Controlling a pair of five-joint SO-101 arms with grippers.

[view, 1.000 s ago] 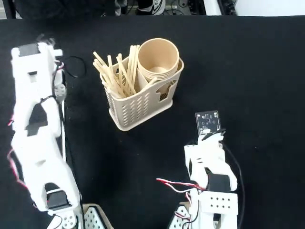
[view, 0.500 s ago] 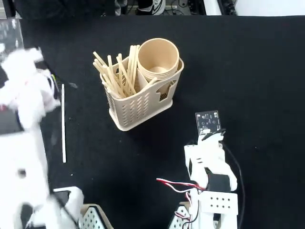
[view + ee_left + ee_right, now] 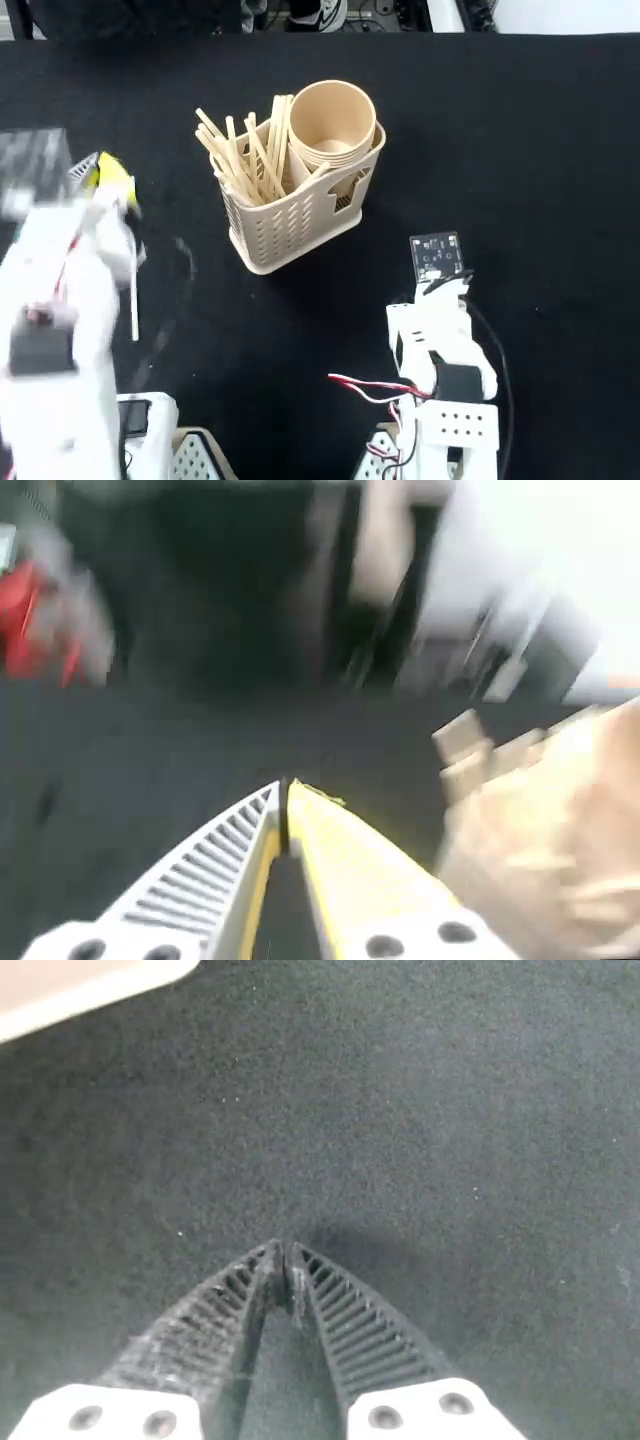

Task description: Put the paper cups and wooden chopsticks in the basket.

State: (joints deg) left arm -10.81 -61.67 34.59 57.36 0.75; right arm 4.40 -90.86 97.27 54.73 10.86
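Nested cups (image 3: 332, 118) and a sheaf of chopsticks (image 3: 240, 155) already stand in the basket (image 3: 300, 215), so the loose chopstick (image 3: 134, 305) lying flat just beside the left gripper (image 3: 285, 792) is likely all that's left. That gripper angles up off the table (image 3: 520, 140), tips pinched together, empty. The right gripper (image 3: 287, 1265) sits folded back, likewise closed on nothing.

Basket (image 3: 290, 225) and chopstick (image 3: 134, 315) on black table (image 3: 520, 130)

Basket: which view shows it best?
The high view: the whole basket shows, paper cups and chopsticks inside. The left wrist view gives a blurred tan shape, probably it; the right wrist view, an unidentifiable pale edge.
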